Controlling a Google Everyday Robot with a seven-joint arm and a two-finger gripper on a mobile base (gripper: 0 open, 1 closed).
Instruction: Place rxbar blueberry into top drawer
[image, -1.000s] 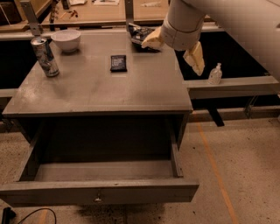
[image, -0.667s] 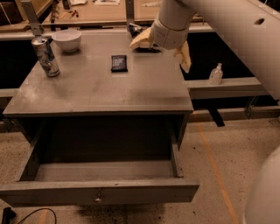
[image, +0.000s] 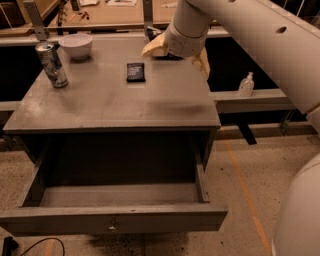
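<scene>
Rxbar blueberry lies flat on tabletop, just beside gripper, toward cam-left; long axis front-to-back; gripper spread wide, empty; top drawer open, well below it.

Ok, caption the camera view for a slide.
Open tool hovers over the far right of the table; rxbar blueberry lies nearby, top drawer pulled out.

The rxbar blueberry was navy-black, the top drawer grey; the cream-fingered gripper hung above the grey tabletop, far side.
</scene>
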